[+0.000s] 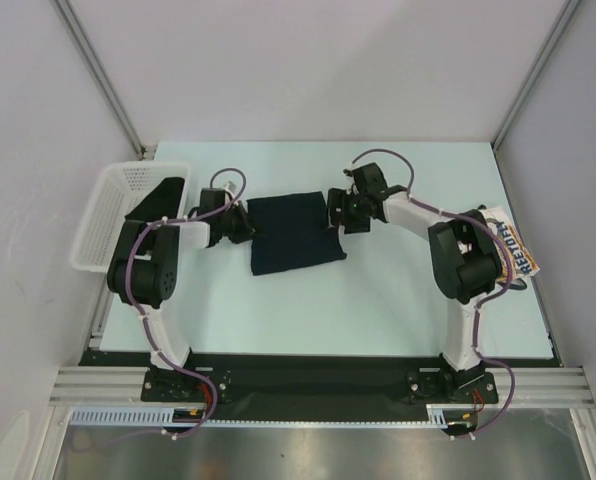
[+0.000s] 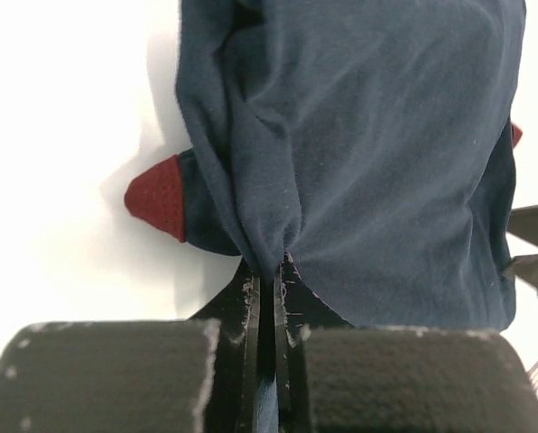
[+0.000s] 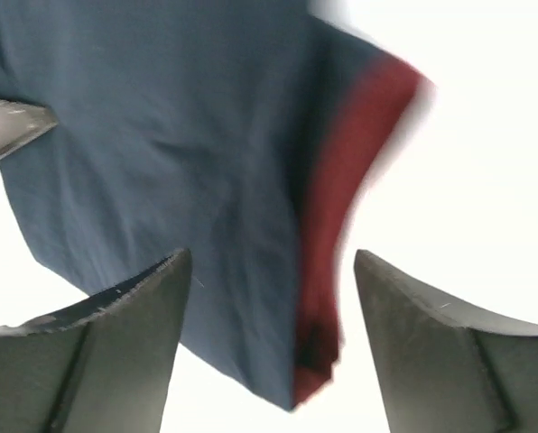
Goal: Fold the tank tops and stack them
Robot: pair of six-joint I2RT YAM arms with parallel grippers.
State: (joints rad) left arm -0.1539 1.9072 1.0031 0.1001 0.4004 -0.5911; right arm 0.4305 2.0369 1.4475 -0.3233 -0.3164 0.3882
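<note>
One navy tank top [image 1: 296,235] edge in left pincer [image 2: 273,271], table [image 1: 378,310] around.

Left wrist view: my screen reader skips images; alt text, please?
The left gripper is shut on the pinched edge of the navy top, which fills most of the frame. A dark-red trim corner pokes out at frame left, on the white table.

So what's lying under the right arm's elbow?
A white cloth tank top with black and orange print; the black arm covers most of it, so its fold cannot be seen.
</note>
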